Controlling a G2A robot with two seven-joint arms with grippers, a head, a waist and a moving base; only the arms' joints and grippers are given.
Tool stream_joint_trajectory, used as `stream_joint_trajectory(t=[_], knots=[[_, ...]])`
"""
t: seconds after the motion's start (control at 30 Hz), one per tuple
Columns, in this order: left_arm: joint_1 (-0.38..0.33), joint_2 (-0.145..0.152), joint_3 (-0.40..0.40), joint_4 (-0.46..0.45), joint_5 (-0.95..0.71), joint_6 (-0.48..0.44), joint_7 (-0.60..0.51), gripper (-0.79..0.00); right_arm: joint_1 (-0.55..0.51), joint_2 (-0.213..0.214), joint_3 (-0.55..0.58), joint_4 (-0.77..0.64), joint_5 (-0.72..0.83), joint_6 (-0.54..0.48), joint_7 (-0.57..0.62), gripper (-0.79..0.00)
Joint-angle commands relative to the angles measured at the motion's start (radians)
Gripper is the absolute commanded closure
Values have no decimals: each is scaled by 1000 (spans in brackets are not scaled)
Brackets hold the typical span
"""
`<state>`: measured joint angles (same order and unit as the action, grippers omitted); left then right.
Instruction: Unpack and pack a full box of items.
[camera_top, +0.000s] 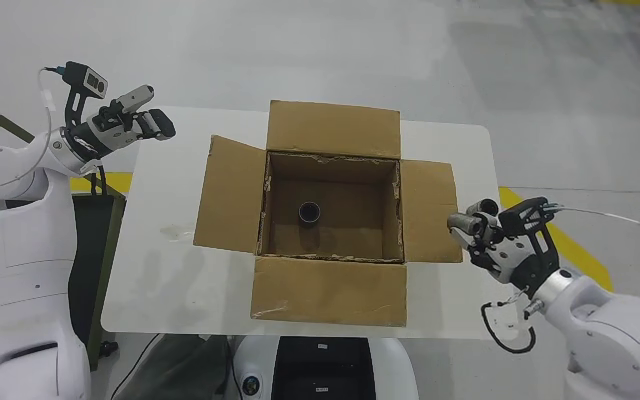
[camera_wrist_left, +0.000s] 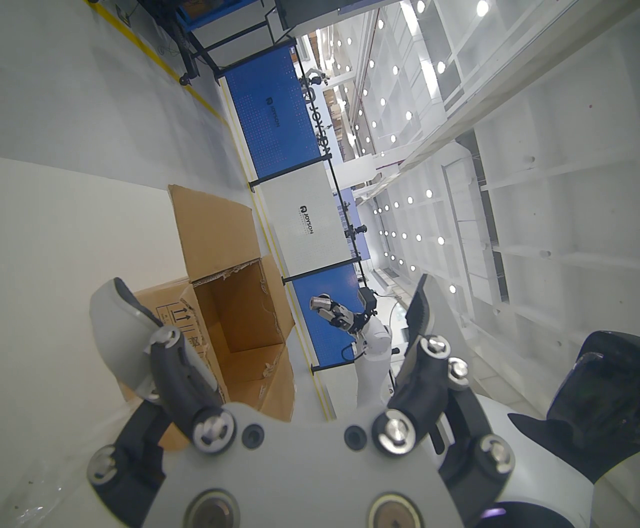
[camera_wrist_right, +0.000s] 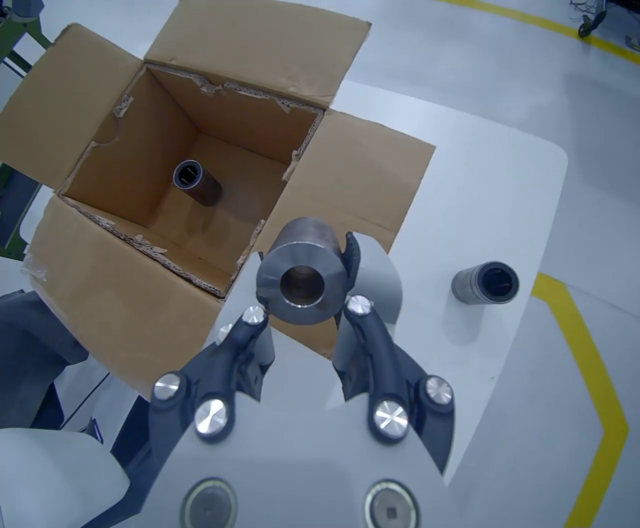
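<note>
Sleeve (camera_wrist_right: 302, 280) between right fingers (camera_wrist_right: 367, 330), open box (camera_wrist_right: 250, 115) alongside

Three cylinders (camera_wrist_right: 200, 186) (camera_wrist_right: 300, 245) (camera_wrist_right: 462, 290) (one boxed), one box (camera_wrist_right: 125, 305)

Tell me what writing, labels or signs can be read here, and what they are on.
Cardboard box side: a sign of two upward arrows with a character beneath, partly hidden, unreadable.
Blue panel and white panel behind: one logo word each, a brand name, left unquoted.
Metal cylinder: no marking seen.

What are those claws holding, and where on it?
The right gripper clamps a hollow metal cylinder by its round sides; the left gripper is open, empty.
</note>
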<state>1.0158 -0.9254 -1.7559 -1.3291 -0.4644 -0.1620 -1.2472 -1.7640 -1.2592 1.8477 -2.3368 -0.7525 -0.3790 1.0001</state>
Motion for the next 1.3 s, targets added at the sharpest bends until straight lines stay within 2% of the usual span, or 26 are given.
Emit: stream_joint_trajectory(t=[0.0,0.57,0.73,0.97,1.1,1.27], knots=[[0,0,0,0,0,0,0,-785,1,0,0,1,0,0,0,0],[0,0,0,0,0,0,0,-785,-1,0,1,8,-4,6,-1,0],[0,0,0,0,0,0,0,-785,-29,6,15,84,-43,19,-26,0],[0,0,0,0,0,0,0,-785,-66,13,103,170,21,38,-81,0],[0,0,0,0,0,0,0,-785,-62,20,126,213,11,68,-53,0],[0,0,0,0,0,0,0,-785,-1,31,78,310,-35,109,17,0]])
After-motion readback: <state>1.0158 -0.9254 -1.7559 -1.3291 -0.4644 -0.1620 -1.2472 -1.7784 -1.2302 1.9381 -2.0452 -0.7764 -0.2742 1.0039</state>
